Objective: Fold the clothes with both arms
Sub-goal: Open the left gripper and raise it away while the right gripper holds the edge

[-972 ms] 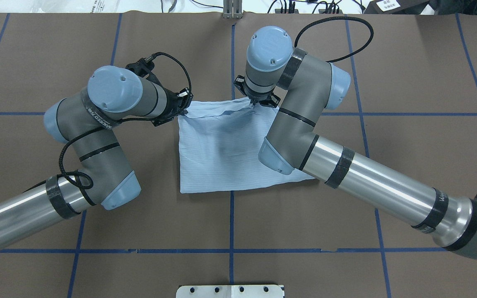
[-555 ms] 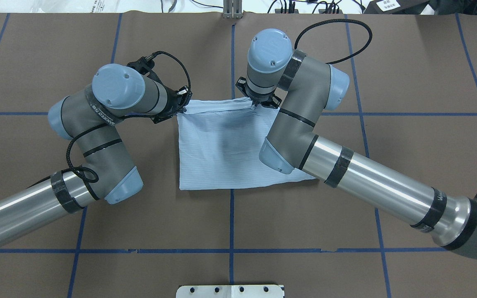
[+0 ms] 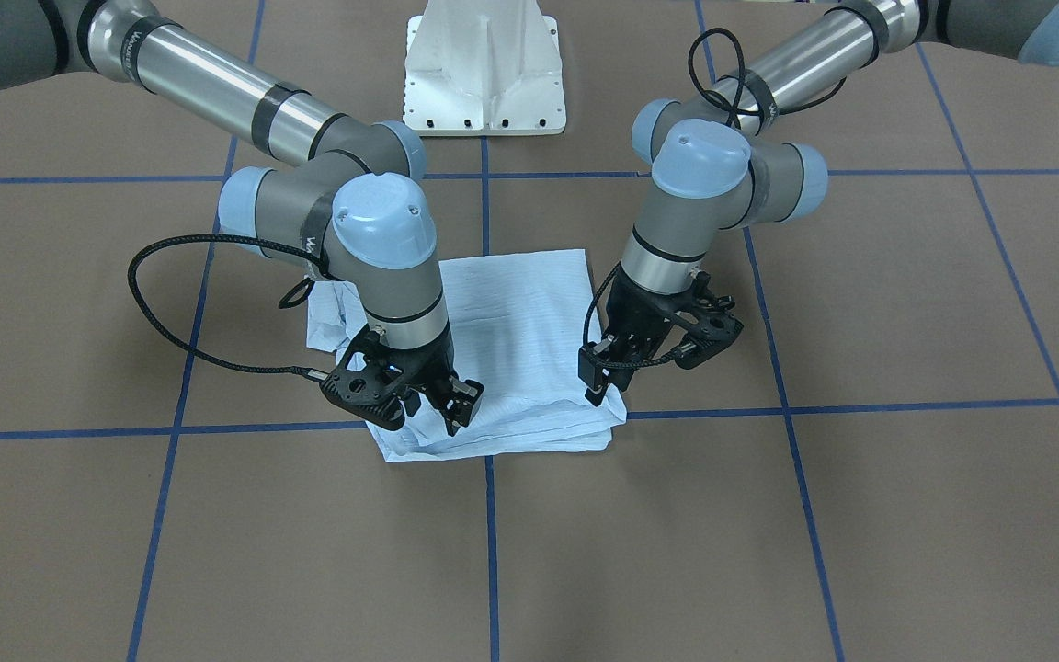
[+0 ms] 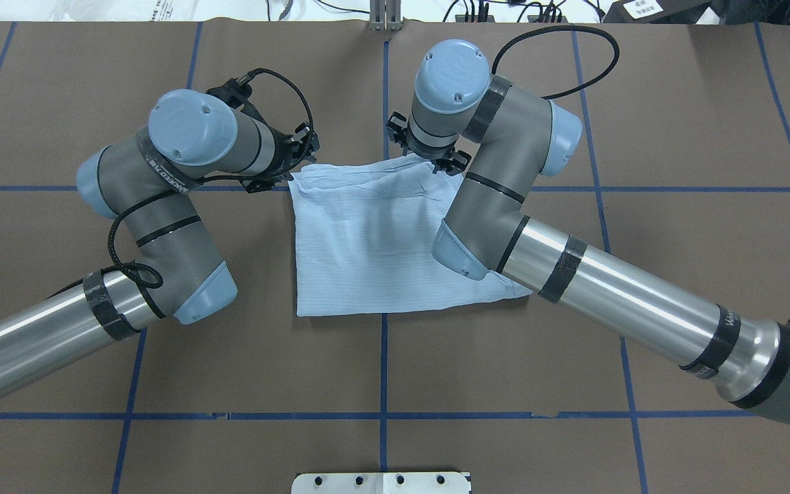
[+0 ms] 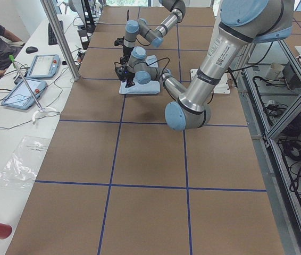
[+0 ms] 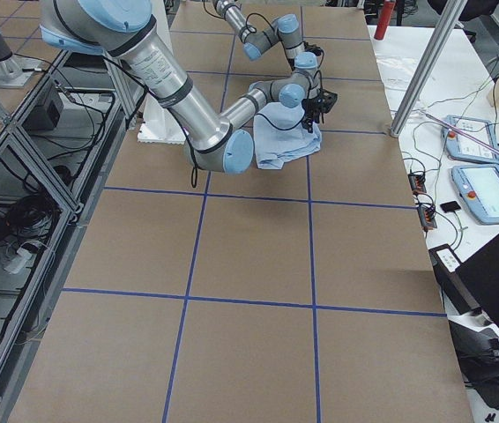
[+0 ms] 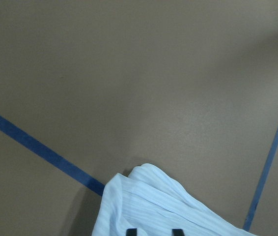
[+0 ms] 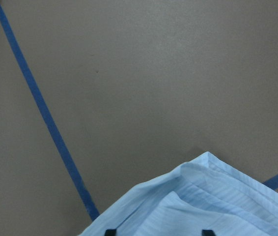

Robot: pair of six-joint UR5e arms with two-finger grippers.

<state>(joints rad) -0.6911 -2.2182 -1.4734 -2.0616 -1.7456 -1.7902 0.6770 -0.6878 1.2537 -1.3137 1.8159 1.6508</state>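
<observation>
1. The shirt (image 4: 367, 240) lies flat on the tabletop (image 4: 676, 103), folded into a roughly rectangular packet. It sits about midway along the tabletop's length, between the white pedestal (image 3: 483, 74) and the tabletop edge opposite the robot.
2. The lengthwise tape line (image 3: 491, 552) running out from the pedestal passes under the packet. The packet's edge farthest from the robot lies along the crosswise tape line (image 3: 860, 407).
3. Several stacked layers show at that far edge, and the fabric there is creased. One loose fold sticks out sideways on the robot's right.
4. The left tool (image 3: 605, 382) points down at the far corner on the robot's left, its tips at the fabric. Whether they touch it cannot be told. In the left wrist view, its fingertips (image 7: 131, 231) stand apart with a narrow gap, and shirt fabric shows in that gap.
5. The right tool (image 3: 428, 409) points down over the far corner on the robot's right. In the right wrist view, its fingertips (image 8: 110, 231) stand wide apart above the corner's layered fabric.
6. In the overhead view, the right arm crosses above the shirt's right side.
</observation>
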